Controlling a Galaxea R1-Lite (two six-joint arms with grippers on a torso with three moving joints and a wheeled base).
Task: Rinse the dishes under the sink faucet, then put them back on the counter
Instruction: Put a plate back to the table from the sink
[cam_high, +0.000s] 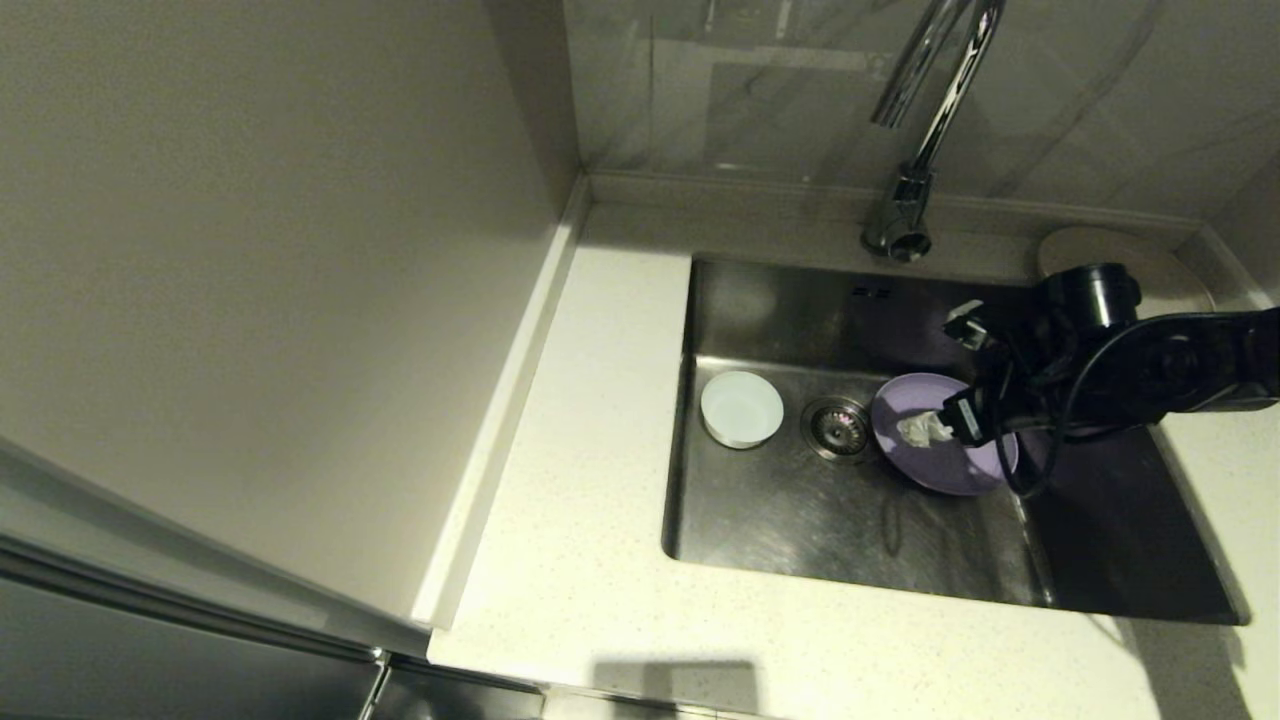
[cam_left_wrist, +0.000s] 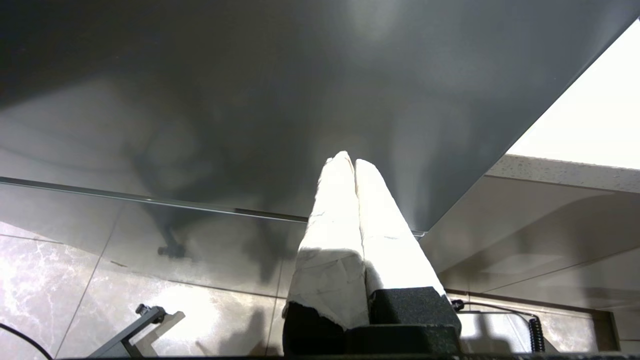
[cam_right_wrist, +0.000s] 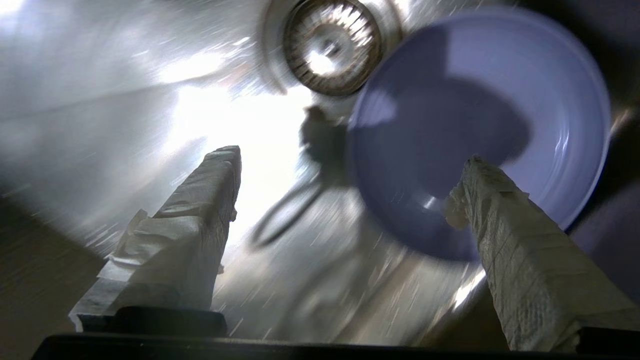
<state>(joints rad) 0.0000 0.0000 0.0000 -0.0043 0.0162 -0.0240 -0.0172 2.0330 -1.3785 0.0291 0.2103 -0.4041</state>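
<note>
right pincer (cam_high: 955, 375): reaches in from the right over the sink; fingers spread wide, holding nothing; wrapped in white tape
right pincer, wrist view (cam_right_wrist: 350, 165): one finger over bare steel, the other over the plate's face
purple plate (cam_high: 940, 433): lies in the sink bottom, right of the drain, just below the pincer; seems to sit a bit tilted, can't tell for sure
key relation: plate is directly under and slightly ahead of the right pincer; its near rim falls between the two fingers, so the rim is the part to pinch
plate axis: round, no long axis; any rim point works, the near rim is closest
white bowl (cam_high: 741, 408): upright in the sink, left of the drain, well apart from the pincer
drain (cam_high: 838, 428): between bowl and plate
cream plate (cam_high: 1100, 250): on the desk (cam_high: 580, 480) at the back right corner, behind the arm, partly hidden
faucet (cam_high: 925, 120): behind the sink (cam_high: 800, 540), spout high above; no water visible
left pincer (cam_left_wrist: 354, 167): parked off the desk, fingers pressed together, idle
nearer arm: right, by far
judged step: closing in to grab the purple plate; nothing lifted yet
risk: thin rim flat on steel, finger may slide over it
</note>
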